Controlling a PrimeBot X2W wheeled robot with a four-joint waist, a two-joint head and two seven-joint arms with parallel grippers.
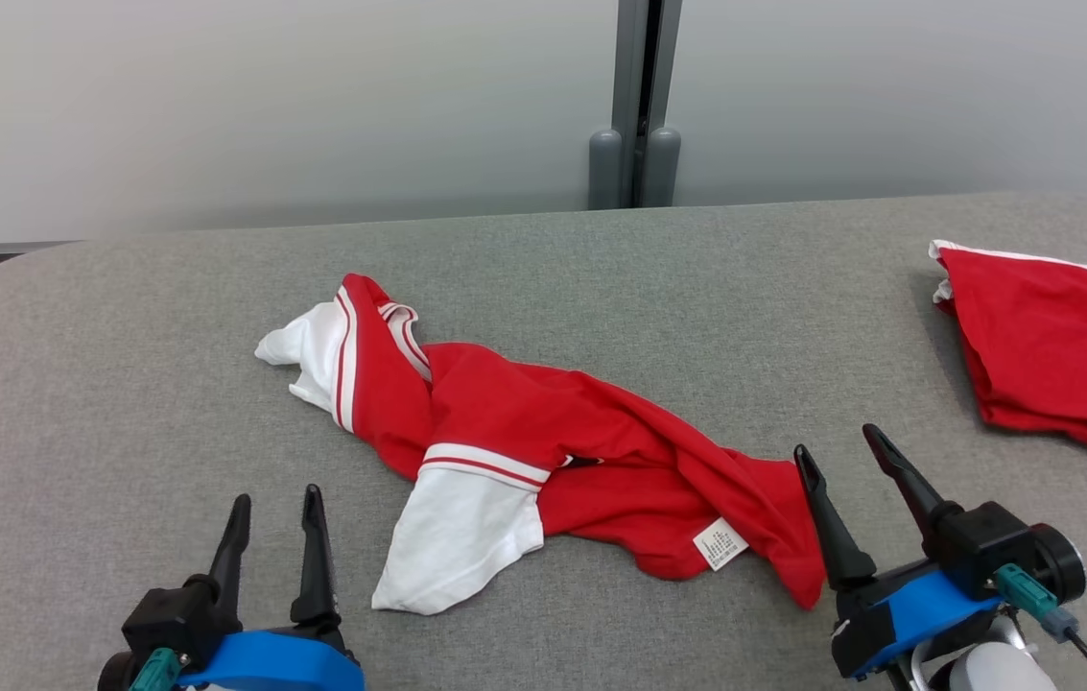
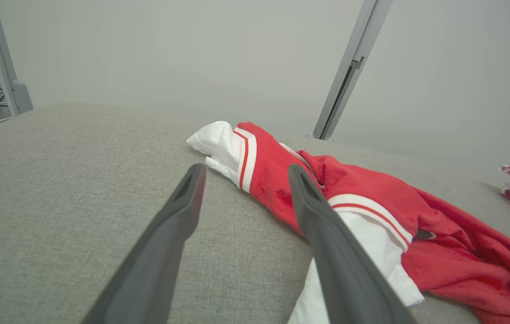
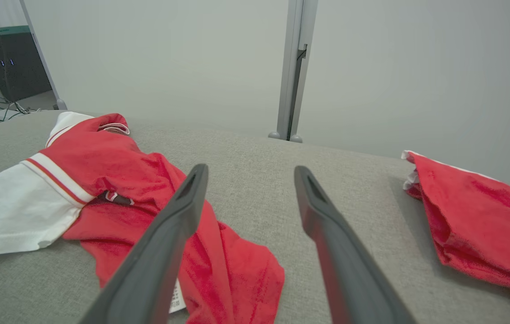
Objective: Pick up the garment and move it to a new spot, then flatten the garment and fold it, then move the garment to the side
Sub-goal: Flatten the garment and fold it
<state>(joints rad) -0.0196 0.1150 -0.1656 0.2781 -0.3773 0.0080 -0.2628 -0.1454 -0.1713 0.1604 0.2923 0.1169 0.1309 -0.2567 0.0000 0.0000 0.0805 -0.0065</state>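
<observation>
Garment crumpled, first grasp not yet made

The red-and-white garment [image 1: 543,451] lies bunched on the grey padded surface [image 1: 121,365], stretched between the two grippers. The left gripper [image 1: 276,494] has its fingers parted and holds nothing; a white sleeve lies just right of its right finger. The right gripper [image 1: 836,440] is spread just as wide, also empty, with the labelled red hem just beside its left finger. A folded red cloth [image 1: 1042,345] sits well beyond its right finger. This looks like the pick-up step; next, the fingers likely need to descend onto the cloth and close.
</observation>
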